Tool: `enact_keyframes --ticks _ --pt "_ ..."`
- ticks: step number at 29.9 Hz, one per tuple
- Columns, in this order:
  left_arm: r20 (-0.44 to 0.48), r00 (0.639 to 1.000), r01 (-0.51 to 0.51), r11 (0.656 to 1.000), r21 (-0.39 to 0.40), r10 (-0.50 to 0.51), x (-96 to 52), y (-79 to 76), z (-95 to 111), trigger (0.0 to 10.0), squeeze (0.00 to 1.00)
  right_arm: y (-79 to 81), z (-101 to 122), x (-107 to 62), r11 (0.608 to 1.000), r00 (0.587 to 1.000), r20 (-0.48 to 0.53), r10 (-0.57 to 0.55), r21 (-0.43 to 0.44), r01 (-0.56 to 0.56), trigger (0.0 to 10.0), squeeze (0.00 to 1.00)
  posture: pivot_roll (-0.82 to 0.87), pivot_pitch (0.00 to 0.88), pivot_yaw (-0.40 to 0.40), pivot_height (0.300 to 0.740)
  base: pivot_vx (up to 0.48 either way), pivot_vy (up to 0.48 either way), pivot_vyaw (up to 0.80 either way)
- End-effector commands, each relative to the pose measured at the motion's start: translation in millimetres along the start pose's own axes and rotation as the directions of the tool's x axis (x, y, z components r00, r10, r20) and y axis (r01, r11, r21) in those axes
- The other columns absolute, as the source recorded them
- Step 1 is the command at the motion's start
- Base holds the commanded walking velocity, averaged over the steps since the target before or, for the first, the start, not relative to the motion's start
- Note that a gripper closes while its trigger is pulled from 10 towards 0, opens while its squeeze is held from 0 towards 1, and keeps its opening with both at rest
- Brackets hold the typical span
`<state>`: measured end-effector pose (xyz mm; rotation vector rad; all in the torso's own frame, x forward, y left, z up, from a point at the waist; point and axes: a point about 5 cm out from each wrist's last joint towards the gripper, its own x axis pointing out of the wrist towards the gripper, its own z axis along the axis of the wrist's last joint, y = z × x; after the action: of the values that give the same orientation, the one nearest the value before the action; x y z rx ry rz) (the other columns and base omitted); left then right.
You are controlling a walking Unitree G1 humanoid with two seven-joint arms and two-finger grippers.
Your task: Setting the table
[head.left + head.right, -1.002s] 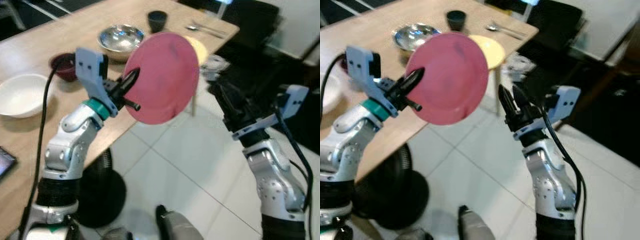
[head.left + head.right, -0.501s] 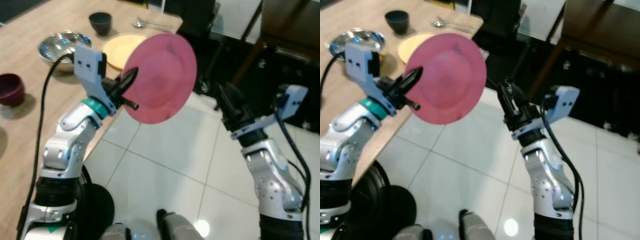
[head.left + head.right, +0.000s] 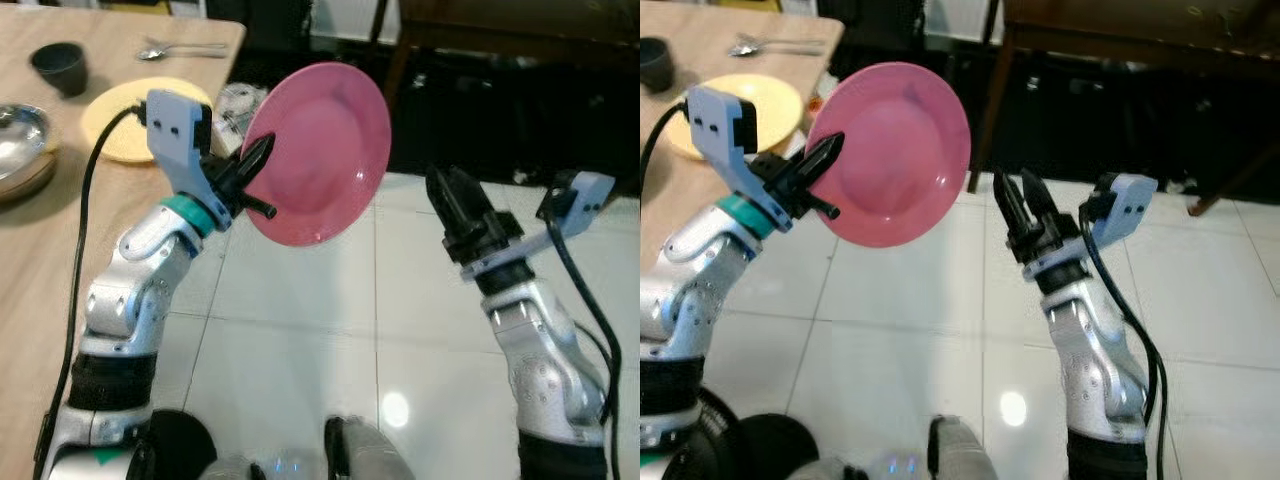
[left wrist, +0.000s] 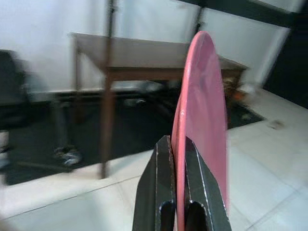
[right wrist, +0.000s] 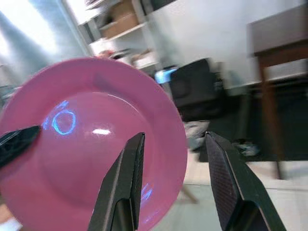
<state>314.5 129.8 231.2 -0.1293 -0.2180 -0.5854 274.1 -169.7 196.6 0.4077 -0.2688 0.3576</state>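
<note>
- The pink plate point(image 3: 320, 155) is round, glossy and plain, with a shallow well and a raised rim; it stands on edge in the air above the white tiled floor point(image 3: 300, 350), off the end of the wooden table point(image 3: 40, 260).
- The left gripper point(image 3: 255, 160) is clamped on the plate's rim, one black finger on each face, as the left wrist view shows edge-on.
- The right gripper point(image 3: 1018, 200) hovers near the plate without touching it, its fingers spread apart and pointing at the plate's face.
- Since a second ago the whole view has swung: the table has slid towards the left edge, and the white bowl and the dark red bowl have left the picture, while the yellow plate point(image 3: 120, 115), black cup point(image 3: 58, 68), steel bowl point(image 3: 15, 135) and cutlery point(image 3: 180, 48) remain.
- The plate's place between the grippers matches the earlier frames.
- No writing or brand can be read.
</note>
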Motion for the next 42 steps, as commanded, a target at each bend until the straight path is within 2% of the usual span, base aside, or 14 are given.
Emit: enact_keyframes --ticks 1,18,42 --pt "0.002 1.0 0.002 1.0 0.0 -0.002 -1.4 0.6 0.5 10.0 0.0 1.2 0.9 -0.7 1.0 1.0 0.003 0.0 -0.004 0.0 10.0 0.0 0.0 0.05 0.032 0.74 0.0 0.0 -0.8" --pt "-0.018 1.0 -0.013 0.999 -0.045 0.012 -3.9 3.6 -4.9 10.0 0.0 1.1 1.2 -1.6 1.0 1.0 -0.001 -0.004 -0.005 0.004 10.0 0.0 -0.01 0.056 0.029 0.74 0.0 0.0 -0.8" --pt "-0.021 1.0 0.012 0.999 -0.049 -0.013 1.0 2.8 -4.7 10.0 0.0 0.3 2.7 -2.2 1.0 1.0 0.007 -0.013 -0.001 0.013 10.0 0.0 -0.02 0.054 0.039 0.74 0.0 0.0 -0.8"
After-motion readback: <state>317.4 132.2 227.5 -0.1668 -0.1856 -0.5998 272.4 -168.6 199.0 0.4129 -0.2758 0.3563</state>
